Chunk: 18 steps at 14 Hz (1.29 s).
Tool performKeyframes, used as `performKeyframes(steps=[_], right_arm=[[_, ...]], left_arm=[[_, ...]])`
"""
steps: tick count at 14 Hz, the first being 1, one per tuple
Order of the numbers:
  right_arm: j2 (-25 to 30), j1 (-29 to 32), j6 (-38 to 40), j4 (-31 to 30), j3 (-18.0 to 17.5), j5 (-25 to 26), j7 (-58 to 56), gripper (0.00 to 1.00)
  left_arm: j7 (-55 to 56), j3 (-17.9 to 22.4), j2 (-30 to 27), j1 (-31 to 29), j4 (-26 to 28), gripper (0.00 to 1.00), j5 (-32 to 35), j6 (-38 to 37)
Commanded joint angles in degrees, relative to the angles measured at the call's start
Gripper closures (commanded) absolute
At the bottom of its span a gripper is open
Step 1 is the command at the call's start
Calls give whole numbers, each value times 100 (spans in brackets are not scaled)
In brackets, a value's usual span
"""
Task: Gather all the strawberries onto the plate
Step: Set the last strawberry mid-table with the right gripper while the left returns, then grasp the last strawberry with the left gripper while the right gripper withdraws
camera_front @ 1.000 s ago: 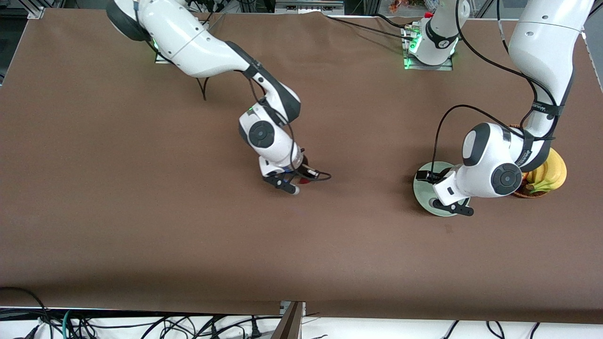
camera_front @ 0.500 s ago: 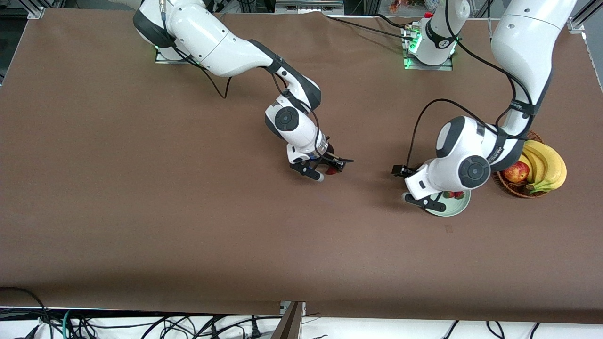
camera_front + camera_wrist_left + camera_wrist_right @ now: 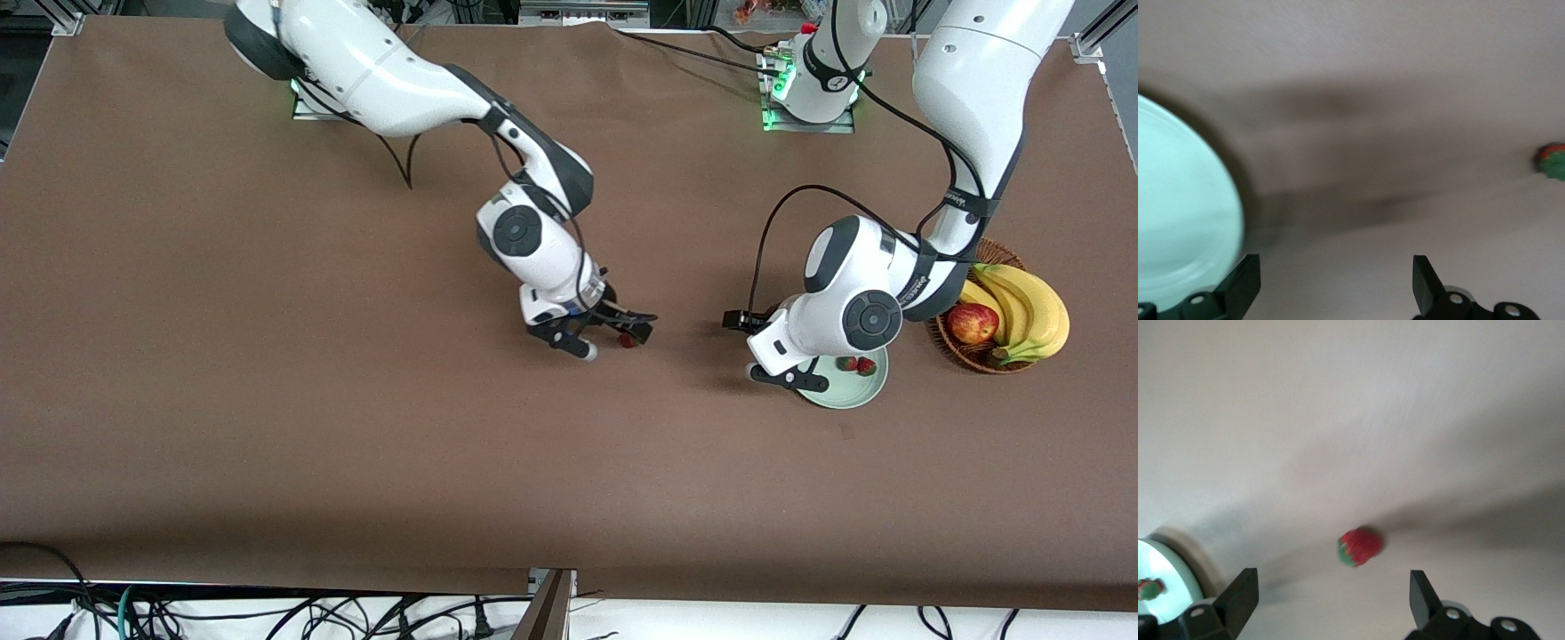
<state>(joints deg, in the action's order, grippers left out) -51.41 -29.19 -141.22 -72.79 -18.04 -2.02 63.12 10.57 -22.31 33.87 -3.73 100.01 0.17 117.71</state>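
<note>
Where fingers [image 3: 1238,593] gape, strawberry [image 3: 1360,546] between.

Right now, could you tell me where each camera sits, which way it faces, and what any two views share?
Front view: high across the table, facing both arms; shows the right gripper open over the loose strawberry, and the left gripper open at the plate.
Left wrist view: on the left wrist, looking down past its own fingertips at the plate's rim and bare table.
Right wrist view: on the right wrist, looking down at that strawberry.
Shared: all three show the loose strawberry and the plate.
</note>
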Motion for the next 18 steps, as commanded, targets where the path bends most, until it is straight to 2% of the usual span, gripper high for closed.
performKeyframes(steps=[1,3,6,8,11,13,15,18], right_arm=[[919,684,1024,-559,-77,-9,-1184,0],[1508,1124,1525,-964,-33,-1,-1844,0],[2081,1626,2351,-1369,168,8,-3188,0],[2354,1846,2949,-1379,475,26,-3961,0],[2740,2179,3564,-1387,739,52,-5061,0],[3039,2295,4048,-1387,1090,52,-5824,0],[3373,2347,4461,-1387,1459,61,-6503,0],[3891,2593,4953,-1388,1706,70,-6795,0]], left_arm=[[391,7,41,205,18,0,-342,260],[1170,16,32,538,27,0,-342,532],[2254,42,50,1040,80,0,-254,1506],[2291,33,120,1189,228,0,-254,2149],[2300,68,409,1532,318,0,-211,2651],[2300,69,576,1586,309,0,410,3046],[2309,60,656,1603,317,0,669,3100],[2309,69,718,1796,300,0,713,3109]])
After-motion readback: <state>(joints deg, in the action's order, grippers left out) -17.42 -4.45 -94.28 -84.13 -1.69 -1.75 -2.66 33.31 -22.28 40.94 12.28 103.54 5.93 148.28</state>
